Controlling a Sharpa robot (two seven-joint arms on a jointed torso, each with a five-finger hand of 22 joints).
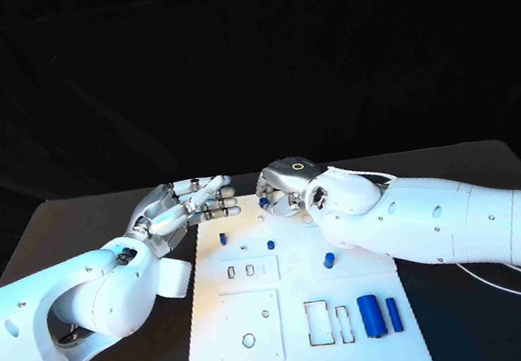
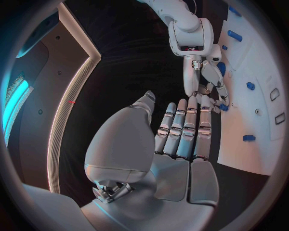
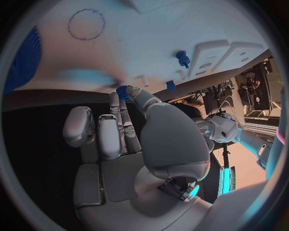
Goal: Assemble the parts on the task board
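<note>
Both silver hands meet at the far edge of the white rectangular task board (image 1: 233, 350). The right hand (image 1: 291, 190) pinches a small blue peg (image 3: 123, 91) at its fingertips; the left hand (image 1: 191, 204) holds nothing, fingers extended together. Most seems left to do: a blue cylinder (image 1: 371, 316) and a blue bar (image 1: 394, 314) lie loose beside empty slots. The black table (image 1: 82, 226) sits against darkness.

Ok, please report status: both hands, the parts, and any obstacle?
Right hand pinches a small blue part at the task board's far edge. Left hand open beside it, fingers straight. No obstacle seen.
</note>
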